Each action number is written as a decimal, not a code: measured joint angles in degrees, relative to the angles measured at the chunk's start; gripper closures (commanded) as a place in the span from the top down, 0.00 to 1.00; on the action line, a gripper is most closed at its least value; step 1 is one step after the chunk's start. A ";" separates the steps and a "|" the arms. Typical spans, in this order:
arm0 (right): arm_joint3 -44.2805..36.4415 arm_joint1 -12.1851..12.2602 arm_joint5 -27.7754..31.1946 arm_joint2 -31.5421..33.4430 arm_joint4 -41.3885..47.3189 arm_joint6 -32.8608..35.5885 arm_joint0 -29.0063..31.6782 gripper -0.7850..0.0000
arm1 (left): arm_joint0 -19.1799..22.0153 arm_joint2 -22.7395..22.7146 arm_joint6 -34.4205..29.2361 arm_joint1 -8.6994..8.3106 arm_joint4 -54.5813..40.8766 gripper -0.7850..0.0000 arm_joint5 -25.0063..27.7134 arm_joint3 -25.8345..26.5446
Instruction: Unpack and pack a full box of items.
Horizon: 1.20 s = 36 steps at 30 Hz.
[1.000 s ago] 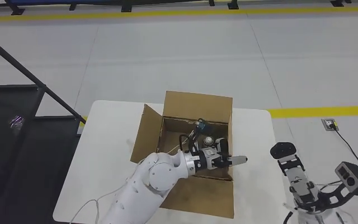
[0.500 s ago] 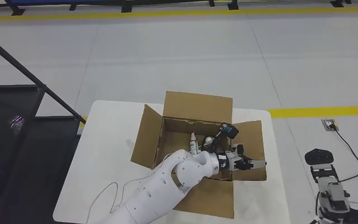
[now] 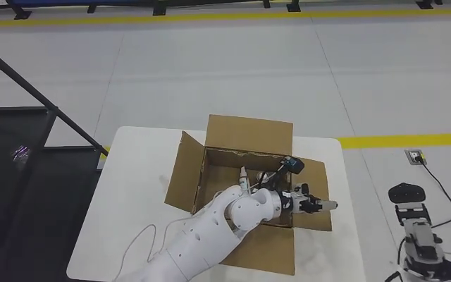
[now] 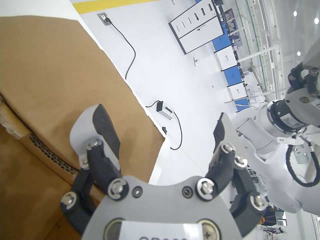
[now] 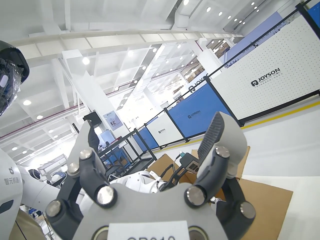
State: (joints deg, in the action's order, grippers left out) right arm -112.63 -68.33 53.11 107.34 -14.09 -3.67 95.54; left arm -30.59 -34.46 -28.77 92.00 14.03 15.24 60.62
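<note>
The open cardboard box [image 3: 243, 137] stands on the white table [image 3: 141, 183] with its flaps spread outward. My left arm reaches across the box, and the left gripper [image 3: 320, 206] hovers open over the right flap [image 3: 317, 176] with nothing between its fingers. In the left wrist view the left gripper [image 4: 162, 131] has its jaws wide apart above the brown flap [image 4: 50, 76]. A white bottle [image 3: 243, 180] lies inside the box beside the arm. My right gripper [image 3: 405, 194] is off the table's right side, and the right gripper [image 5: 153, 123] points upward, open and empty.
The box's back flap [image 3: 250, 130], left flap [image 3: 182, 173] and front flap [image 3: 257, 247] lie open. Bare table lies left of the box. In the right wrist view the box [image 5: 262, 196] sits low and to the side. Cables and a grey power unit [image 4: 165, 109] lie on the floor.
My left gripper moved right, from over the box's inside to over the right flap, which now lies folded outward. The right arm pulled away to the right, off the table.
</note>
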 measured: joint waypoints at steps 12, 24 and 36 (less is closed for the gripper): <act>-13.31 0.22 -8.79 -0.86 -13.79 7.88 -3.81 1.00 | -11.91 -17.58 1.14 -6.59 12.06 1.00 0.64 25.54; -19.48 1.49 -25.35 -17.25 -28.97 35.99 -21.17 1.00 | -44.89 -50.50 -0.30 -12.89 18.25 1.00 0.09 65.27; 4.09 -0.28 -40.74 -44.24 -34.64 69.63 -47.44 1.00 | -66.10 -67.85 7.81 -13.95 7.74 1.00 11.00 68.06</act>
State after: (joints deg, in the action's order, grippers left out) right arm -108.54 -68.61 12.37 63.10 -48.72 65.96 48.10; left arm -96.69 -102.31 -20.96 78.04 21.77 26.23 128.68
